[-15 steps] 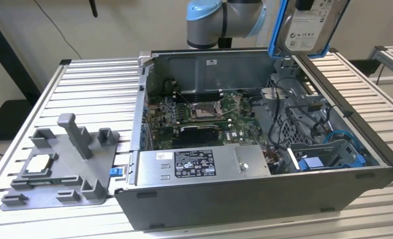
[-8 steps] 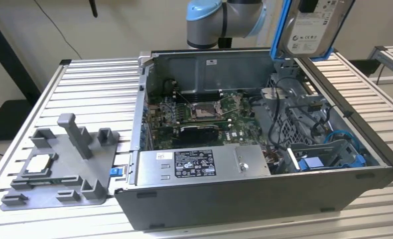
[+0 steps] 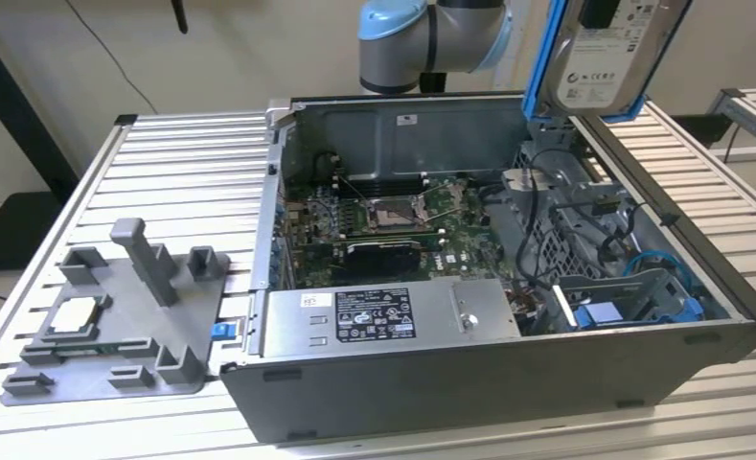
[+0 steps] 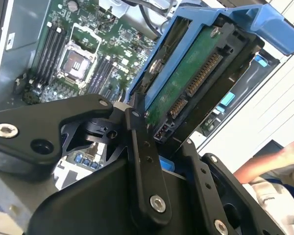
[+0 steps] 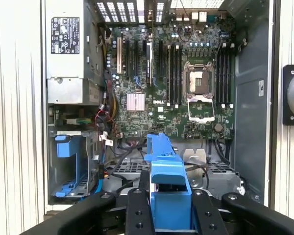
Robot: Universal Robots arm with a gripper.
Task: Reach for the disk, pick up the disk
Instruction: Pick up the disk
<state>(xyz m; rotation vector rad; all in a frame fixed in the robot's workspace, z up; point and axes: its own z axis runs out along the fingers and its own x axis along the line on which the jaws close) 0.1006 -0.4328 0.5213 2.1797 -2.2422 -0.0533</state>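
The disk [image 3: 599, 65], a silver drive with a white label in a bright blue bracket, hangs upright above the far right corner of the open computer case [image 3: 480, 374]. My gripper [image 4: 162, 131] is shut on it. In the second wrist view the black fingers [image 4: 137, 142] clamp its lower end, and the drive's green circuit board [image 4: 186, 83] and connectors face the camera. In the first wrist view the disk's blue bracket [image 5: 169, 171] stands edge-on in my gripper [image 5: 169, 198], high over the case's inside.
The case lies open on a slatted metal table [image 3: 186, 163] with motherboard [image 3: 391, 216], power supply [image 3: 378, 316], cables and an empty blue caddy [image 5: 68, 166] in a drive bay. A grey fixture [image 3: 122, 316] holding a small silver chip sits at the exterior view's left. A person's hand [image 4: 272, 161] is beside the table.
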